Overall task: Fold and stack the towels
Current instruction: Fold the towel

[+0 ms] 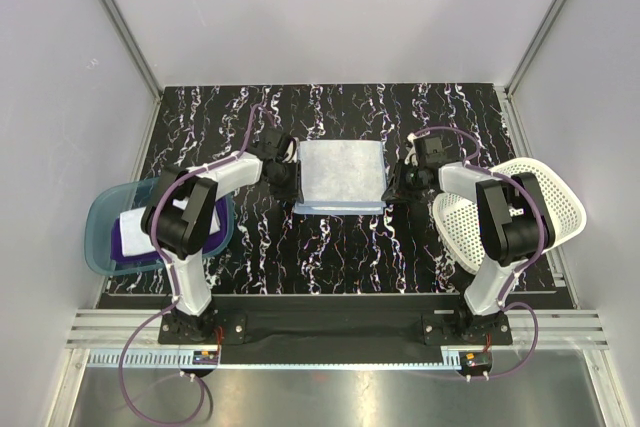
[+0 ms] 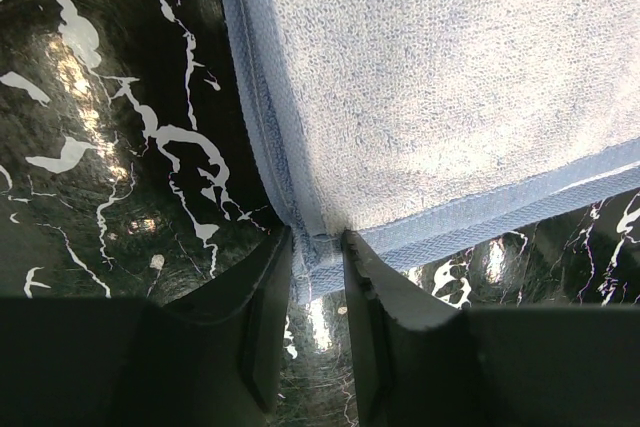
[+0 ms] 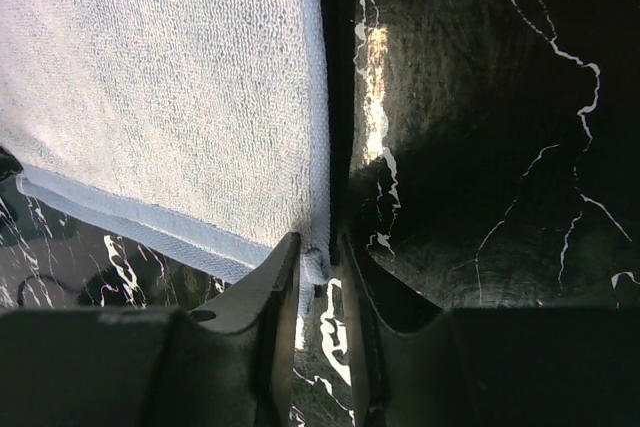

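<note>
Black marbled table (image 1: 220, 117) — the light blue towel (image 1: 341, 175) lies flat at its middle. My left gripper (image 2: 317, 237) pinches a left corner, my right gripper (image 3: 318, 242) a right corner.

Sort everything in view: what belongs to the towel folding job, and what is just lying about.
Job: light blue rectangular terry towel mid-table; left end effector and right end effector, each pinching a blue corner.
Lying about: translucent teal plastic tub; deep purple cloth towel and white cloth towel in the tub; white perforated plastic basket.
</note>
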